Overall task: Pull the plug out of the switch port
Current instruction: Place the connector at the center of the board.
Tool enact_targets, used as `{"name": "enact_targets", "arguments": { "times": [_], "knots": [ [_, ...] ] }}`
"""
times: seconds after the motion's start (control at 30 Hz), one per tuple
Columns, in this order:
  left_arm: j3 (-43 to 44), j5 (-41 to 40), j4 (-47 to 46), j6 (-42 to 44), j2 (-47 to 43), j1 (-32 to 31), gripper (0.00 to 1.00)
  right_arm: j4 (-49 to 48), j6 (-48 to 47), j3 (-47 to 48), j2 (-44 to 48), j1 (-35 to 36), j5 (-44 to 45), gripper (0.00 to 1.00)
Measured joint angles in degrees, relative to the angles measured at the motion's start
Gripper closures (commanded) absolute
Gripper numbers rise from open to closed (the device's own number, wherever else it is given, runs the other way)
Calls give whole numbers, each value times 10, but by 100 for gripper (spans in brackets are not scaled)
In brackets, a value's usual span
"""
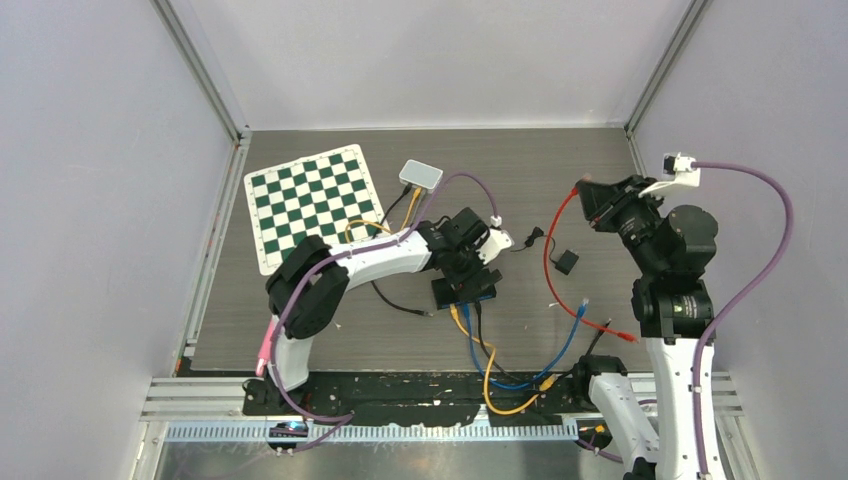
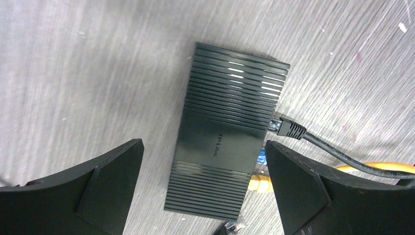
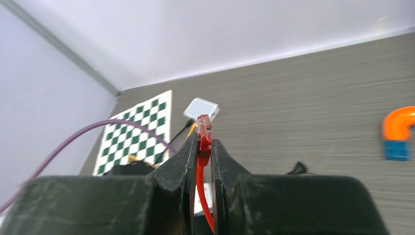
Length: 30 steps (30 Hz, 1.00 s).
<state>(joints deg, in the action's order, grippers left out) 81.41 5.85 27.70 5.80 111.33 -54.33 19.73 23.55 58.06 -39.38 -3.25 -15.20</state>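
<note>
The black switch (image 2: pixel 222 142) lies flat on the table under my left gripper (image 2: pixel 203 143), which hangs open with a finger on either side of it and touches nothing. A black plug (image 2: pixel 288 129), a blue plug (image 2: pixel 263 157) and a yellow plug (image 2: pixel 259 183) sit in its ports on the near edge. My right gripper (image 3: pixel 204 139) is shut on a red plug (image 3: pixel 203 125), held up in the air. In the top view the right gripper (image 1: pixel 590 200) is far right of the switch (image 1: pixel 465 288), and the red cable (image 1: pixel 548 262) trails down to the table.
A green-and-white chessboard (image 1: pixel 313 205) lies at the back left, with a small white box (image 1: pixel 421 175) beside it. A small black adapter (image 1: pixel 566 262) sits right of the switch. Blue, yellow and black cables (image 1: pixel 500 395) run toward the near edge. An orange-and-blue piece (image 3: pixel 399 125) shows in the right wrist view.
</note>
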Motion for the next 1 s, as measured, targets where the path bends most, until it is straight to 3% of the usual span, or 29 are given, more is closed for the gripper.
{"name": "enact_targets", "arguments": {
  "times": [0.17, 0.43, 0.8, 1.0],
  "knots": [
    [-2, -12, -20, -16, -37, 0, 0, 28, -38, 16, -7, 0, 71, 85],
    [-40, -32, -41, -26, -85, 0, 0, 35, -16, -20, 6, 0, 202, 85],
    [-126, -105, -53, -41, -137, 0, 0, -2, -81, 39, 0, 0, 288, 84],
    [-127, -119, -57, -42, -142, 0, 0, -75, -127, 47, 6, 0, 270, 84]
  ]
}}
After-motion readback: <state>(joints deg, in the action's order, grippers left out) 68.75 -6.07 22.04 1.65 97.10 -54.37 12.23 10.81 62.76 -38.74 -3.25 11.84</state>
